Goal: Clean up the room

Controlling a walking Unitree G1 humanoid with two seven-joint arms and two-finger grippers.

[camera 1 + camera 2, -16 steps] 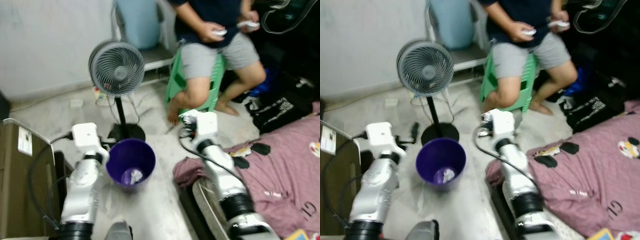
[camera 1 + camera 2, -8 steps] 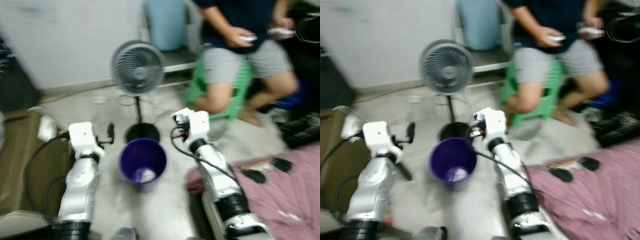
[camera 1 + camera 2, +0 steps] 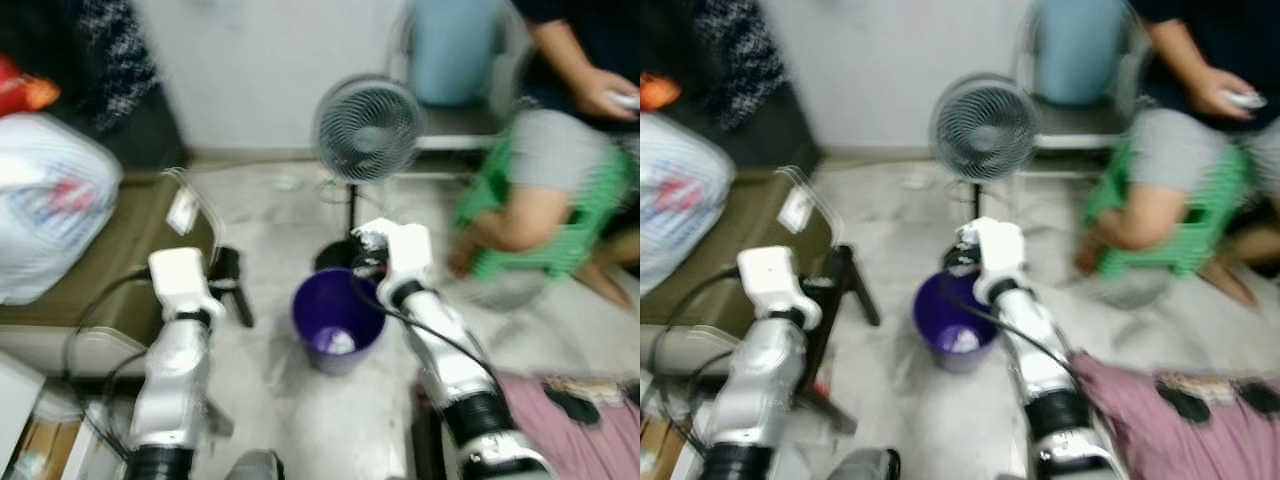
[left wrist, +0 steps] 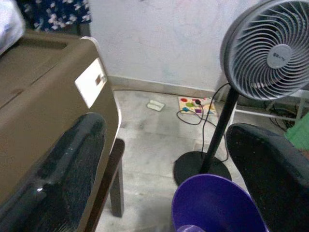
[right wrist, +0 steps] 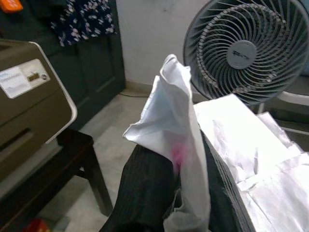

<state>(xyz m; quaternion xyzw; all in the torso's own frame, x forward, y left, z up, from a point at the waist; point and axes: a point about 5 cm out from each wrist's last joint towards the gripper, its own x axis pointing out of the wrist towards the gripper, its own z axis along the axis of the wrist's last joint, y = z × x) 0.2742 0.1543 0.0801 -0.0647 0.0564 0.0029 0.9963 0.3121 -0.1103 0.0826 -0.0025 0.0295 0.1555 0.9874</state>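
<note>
Right wrist view: right gripper (image 5: 181,193) clamped on crumpled white paper (image 5: 178,140), poised just by purple bin (image 3: 338,318) already holding one scrap (image 3: 340,343). Left gripper (image 4: 164,174) spread wide, empty. Drop likely next; more tidying probably left.

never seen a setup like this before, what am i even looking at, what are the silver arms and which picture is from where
The silver arms belong to a walking humanoid robot tidying a room. The two wide, blurred pictures come from cameras on its head, looking down; the other two come from cameras on its wrists. On the floor before it stand a purple bin with some paper inside and a standing fan. The right gripper, near the bin's rim, pinches crumpled white paper. The left gripper is open and holds nothing. A person sits on a green stool nearby.
</note>
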